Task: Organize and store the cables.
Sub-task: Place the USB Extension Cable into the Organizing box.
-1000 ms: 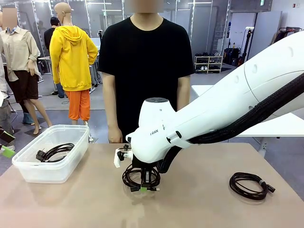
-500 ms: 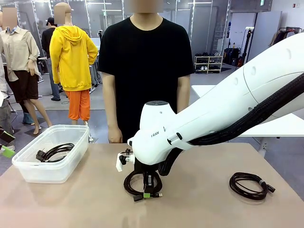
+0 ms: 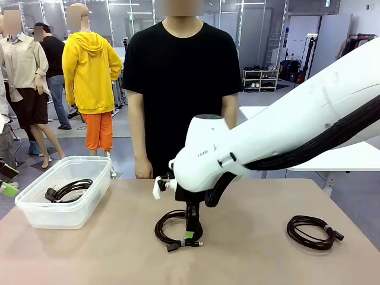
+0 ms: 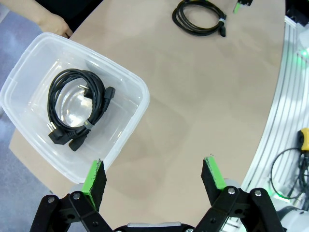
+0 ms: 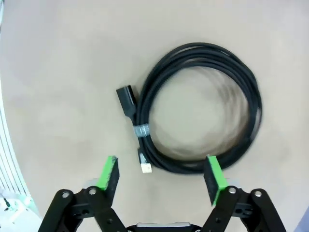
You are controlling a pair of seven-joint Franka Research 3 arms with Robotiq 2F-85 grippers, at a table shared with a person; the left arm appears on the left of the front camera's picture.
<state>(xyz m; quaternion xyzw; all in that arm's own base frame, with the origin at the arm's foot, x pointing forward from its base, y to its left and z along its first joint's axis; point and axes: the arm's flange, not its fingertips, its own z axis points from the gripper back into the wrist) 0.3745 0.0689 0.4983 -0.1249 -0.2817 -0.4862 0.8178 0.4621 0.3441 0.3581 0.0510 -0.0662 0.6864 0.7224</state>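
Cable coil (image 5: 212,48) lies mid table (image 5: 58,58), clear of edges; right hand (image 5: 161,170) spread above.

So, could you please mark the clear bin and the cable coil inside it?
clear bin (image 4: 125,128): left wrist view, on its side wall.
cable coil (image 4: 95,106): left wrist view, on the bundled strands.

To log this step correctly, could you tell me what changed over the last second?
The right gripper opened, let go of the middle cable coil and lifted; the coil lies on the table. Unchanged: the bin, the cable inside it, and the right-hand coil.
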